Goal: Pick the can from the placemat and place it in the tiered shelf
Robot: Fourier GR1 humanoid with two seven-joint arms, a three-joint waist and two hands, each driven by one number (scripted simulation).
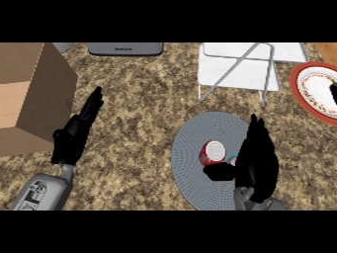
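Can (213, 152) stands upright on the grey placemat (191, 148) at 5 o'clock, with no label readable. Right hand (257, 160) stands just beside it, fingers straight, thumb at its lower edge, gripping nothing (left hand (74, 136) open, 9 o'clock). Shelf (229, 74) sits at 1 o'clock.

Left forearm (43, 192): grey, enters from near edge at left, angled far and slightly right. Left hand (72, 138): black, edge-on, fingers (94, 104) straight and together, tips pointing far, slightly right; nothing curled. Right forearm (262, 203): only short grey stub visible at near edge, right of centre. Right hand (258, 160): black, back toward view, fingers extended together toward far side, tapering to point; thumb (218, 172) spread out to left, apart from fingers. Hands well apart.
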